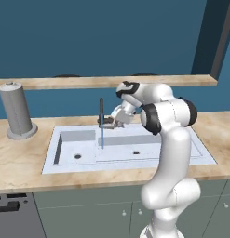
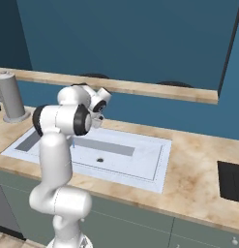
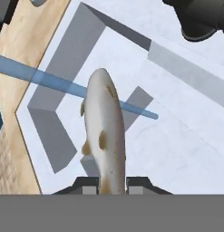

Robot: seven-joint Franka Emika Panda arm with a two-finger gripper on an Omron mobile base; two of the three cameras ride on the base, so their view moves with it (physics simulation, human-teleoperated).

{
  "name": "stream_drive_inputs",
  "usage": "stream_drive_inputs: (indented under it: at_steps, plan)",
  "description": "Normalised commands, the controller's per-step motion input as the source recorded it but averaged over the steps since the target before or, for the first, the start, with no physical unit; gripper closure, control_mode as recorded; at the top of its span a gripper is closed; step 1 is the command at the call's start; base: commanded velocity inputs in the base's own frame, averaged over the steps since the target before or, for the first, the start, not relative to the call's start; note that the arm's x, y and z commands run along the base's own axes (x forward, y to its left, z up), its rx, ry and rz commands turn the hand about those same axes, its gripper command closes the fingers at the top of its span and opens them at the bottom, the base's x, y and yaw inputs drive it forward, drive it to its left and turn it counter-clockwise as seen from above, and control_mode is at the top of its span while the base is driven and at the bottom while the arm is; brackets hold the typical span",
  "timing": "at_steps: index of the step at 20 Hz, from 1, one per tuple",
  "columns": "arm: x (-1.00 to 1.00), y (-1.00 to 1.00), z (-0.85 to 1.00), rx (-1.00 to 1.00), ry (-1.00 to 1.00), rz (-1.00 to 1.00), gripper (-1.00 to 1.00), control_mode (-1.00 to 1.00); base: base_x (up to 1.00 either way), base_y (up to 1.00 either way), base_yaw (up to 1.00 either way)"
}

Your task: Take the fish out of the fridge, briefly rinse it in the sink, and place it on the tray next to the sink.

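A pale grey fish [image 3: 103, 131] with small tan fins hangs lengthwise from my gripper [image 3: 111, 186], which is shut on its tail end. A thin blue stream of water [image 3: 54, 81] crosses the fish near its head. Below it lies the pale bluish-white sink [image 3: 177, 136]. In the left base view my gripper [image 1: 117, 121] sits over the sink [image 1: 181, 160], right beside the thin dark faucet [image 1: 101, 111]. The flat black tray [image 2: 231, 180] lies on the counter to the right of the sink [image 2: 150, 174].
A tall grey cylinder [image 1: 16, 111] stands on the tan counter [image 1: 18, 162] left of the sink. A wooden ledge [image 1: 107, 82] runs along the blue wall behind. Grey-green cabinet fronts [image 1: 88, 214] sit below the counter.
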Motion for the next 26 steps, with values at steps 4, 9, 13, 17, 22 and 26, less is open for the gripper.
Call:
stream_drive_inputs:
  at_steps: [4,9,13,17,22,26]
  plan:
    - [0.36,0.21,-0.1,0.0,0.0,0.0,1.0,-1.0,0.0,0.0,0.0]
    - [0.35,0.16,-0.07,0.0,0.0,0.0,1.0,-1.0,0.0,0.0,0.0]
    - [-0.03,0.01,0.0,0.0,0.0,0.0,1.0,-1.0,0.0,0.0,0.0]
    - [-0.56,0.0,0.0,0.0,0.02,0.0,1.0,-1.0,0.0,0.0,0.0]
    - [-0.54,0.0,0.0,0.0,0.01,0.0,1.0,-1.0,0.0,0.0,0.0]
    - [-0.27,0.0,0.0,0.0,0.0,0.0,1.0,-1.0,0.0,0.0,0.0]
